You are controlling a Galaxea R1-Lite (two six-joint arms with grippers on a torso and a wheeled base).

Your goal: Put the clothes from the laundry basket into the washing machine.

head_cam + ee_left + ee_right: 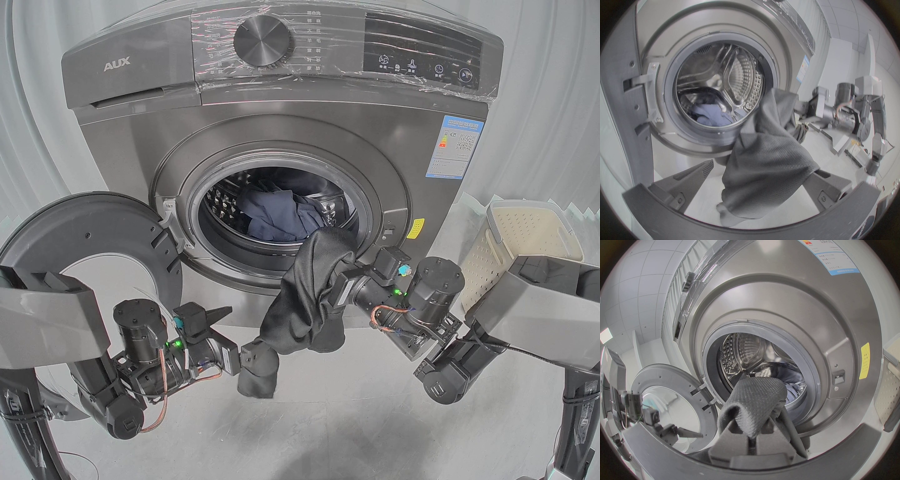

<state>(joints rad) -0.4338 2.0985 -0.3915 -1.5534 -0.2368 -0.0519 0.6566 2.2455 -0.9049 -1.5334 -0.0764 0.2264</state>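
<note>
**Black garment held at the drum mouth, blue one already inside**

- Washing machine (pixel 281 131): front loader. Its round door (pixel 94 231) is swung wide to the robot's left, and the drum (pixel 737 75) is open to view.
- Blue garment (pixel 278 215): lies crumpled on the drum floor, well inside the opening.
- Black garment (pixel 306 294): outside the drum. Its upper end is bunched at the lower right of the door ring, just touching the rim. The rest hangs down and left in front of the machine, clear of the floor (pixel 350 412).
- Right gripper (pixel 752 433): fingers are pinched together on the top fold of the black garment, and the cloth is humped over the fingertips. It sits just in front of the lower rim of the opening.
- Left gripper (pixel 761 170): lower and to the left, under the door ring, with fingers spread wide. The garment's lower end drapes over one finger, and the other finger (pixel 693 176) stands bare beside it.
- Laundry basket (pixel 531 231): cream, perforated walls, on the floor at the machine's right, behind the right arm. I cannot see its contents from here.
</note>
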